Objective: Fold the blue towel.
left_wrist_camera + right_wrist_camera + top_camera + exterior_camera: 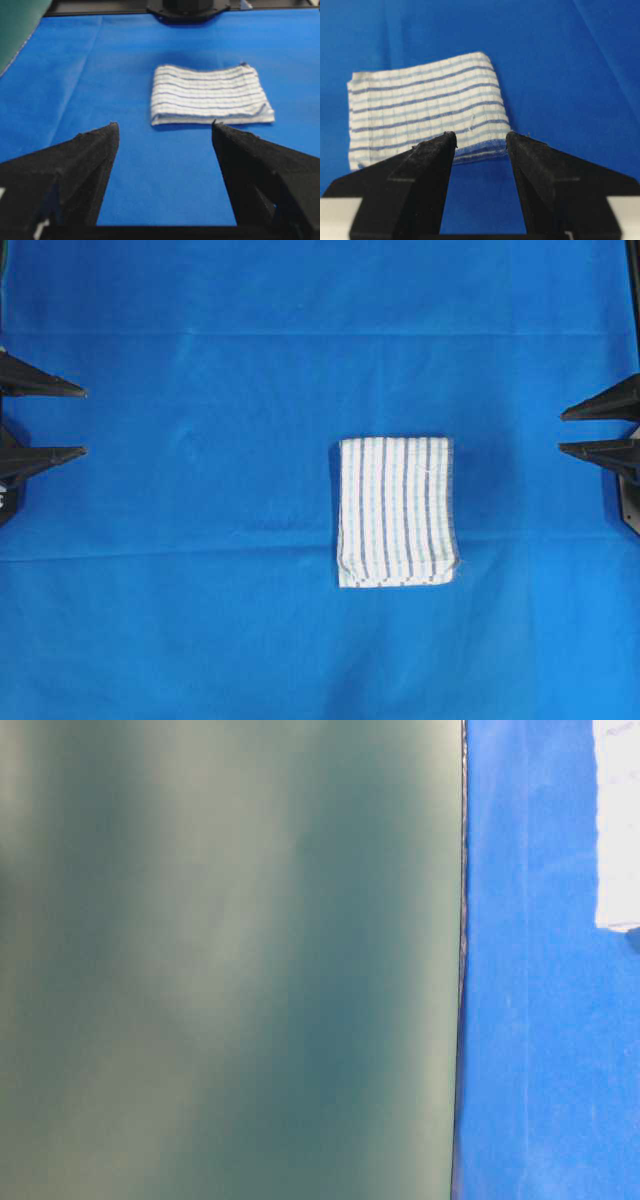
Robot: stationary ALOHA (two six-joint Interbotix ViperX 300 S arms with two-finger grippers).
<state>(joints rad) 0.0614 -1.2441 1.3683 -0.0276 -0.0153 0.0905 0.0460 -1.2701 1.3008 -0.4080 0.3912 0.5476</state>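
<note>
right tool [480, 142] – agape, empty | blue towel [427, 112] – folded, seemingly just beyond

No readable text, label, brand or number shows in any view.

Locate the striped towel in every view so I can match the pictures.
Overhead: striped towel, folded, right of centre.
Table-level: only a white patch at the top right edge, probably the towel; too blurred to be sure.
Left wrist: upper middle, beyond the open end effector.
Right wrist: left of centre, just past the open end effector.
Shared landmark: the blue sheet.
</note>
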